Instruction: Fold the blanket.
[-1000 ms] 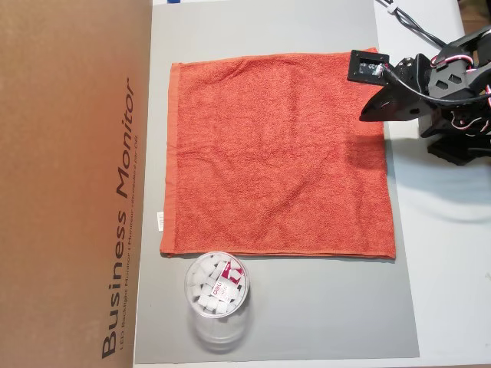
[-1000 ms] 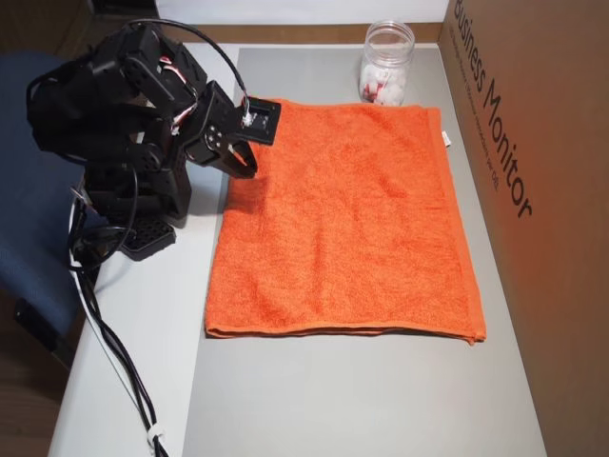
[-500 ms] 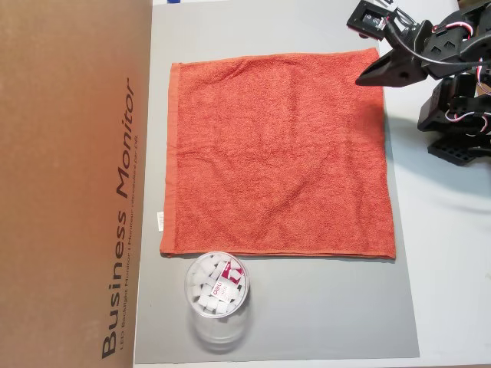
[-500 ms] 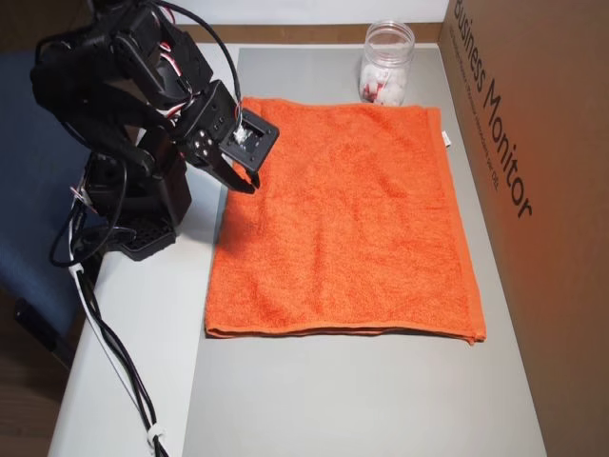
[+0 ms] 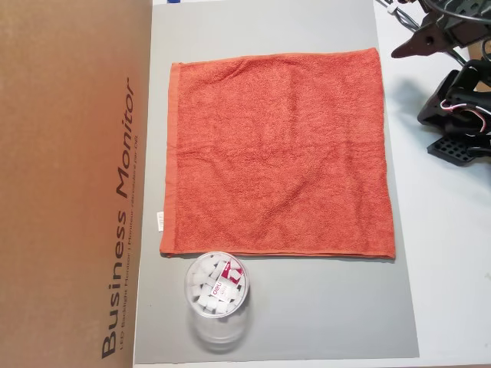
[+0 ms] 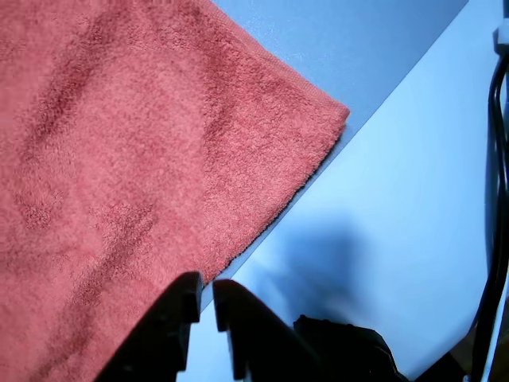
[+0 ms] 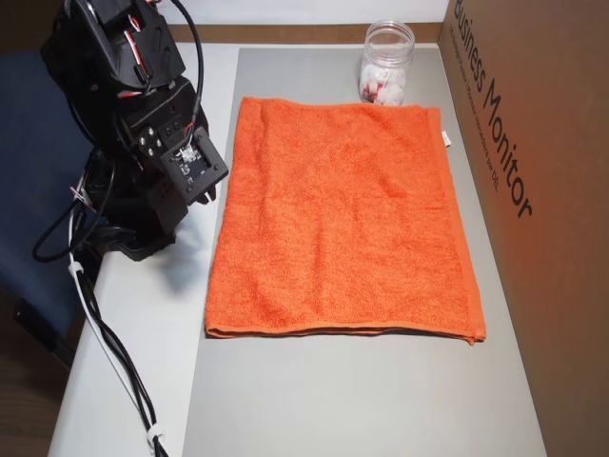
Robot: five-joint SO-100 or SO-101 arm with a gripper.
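In an overhead view, a brown cardboard box (image 5: 73, 184) printed "Business Monitor" fills the left side, its far edges cut off by the frame. Just right of it the blanket (image 5: 276, 153) lies spread flat and unfolded on a grey mat (image 5: 322, 307) that covers part of the bench (image 5: 453, 268), with a small white tag (image 5: 160, 221) at its left hem. Just below the blanket's lower left corner stands a clear plastic jar (image 5: 217, 295) holding white pieces and a red-and-white label too small to read. At the top right the black arm (image 5: 460, 69) is only partly in frame, its upper parts cut off. In the wrist view the blanket (image 6: 119, 143) fills the left, one corner pointing right over the mat, and the tool (image 6: 205, 298) hangs at the bottom above the blanket's edge, its two dark fingertips nearly together with only a thin gap and nothing between them; it is clenched on nothing. In another overhead view the arm (image 7: 143, 124) stands left of the blanket (image 7: 343, 219), and the tool itself is hidden beneath the wrist; cables (image 7: 114, 352) trail down off the bench.
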